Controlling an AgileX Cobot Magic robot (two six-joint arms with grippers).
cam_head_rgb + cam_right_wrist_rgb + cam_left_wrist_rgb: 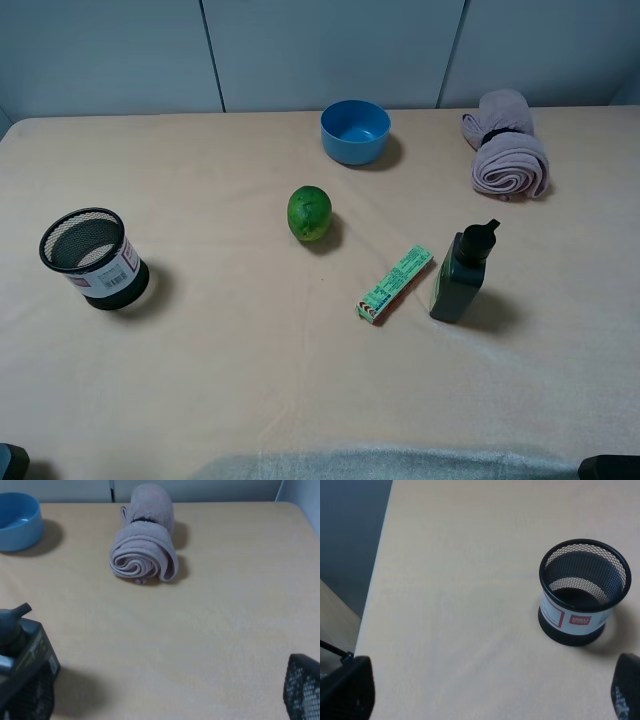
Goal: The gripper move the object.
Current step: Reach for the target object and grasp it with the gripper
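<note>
Rolled towel (508,147) lies upper right of the overhead frame, blue bowl (356,131) to its left, dark pump bottle (462,275) below it; right gripper (165,697) gapes wide, empty, well apart from it

The right wrist view's edge is cropping the blue bowl (17,520) and dark bottle (27,647); the towel (145,550) is hiding its far end.

Blue bowl (355,131), green fruit (309,213), bottle (461,277), box (395,284) — mesh cup (93,258) apart
</note>
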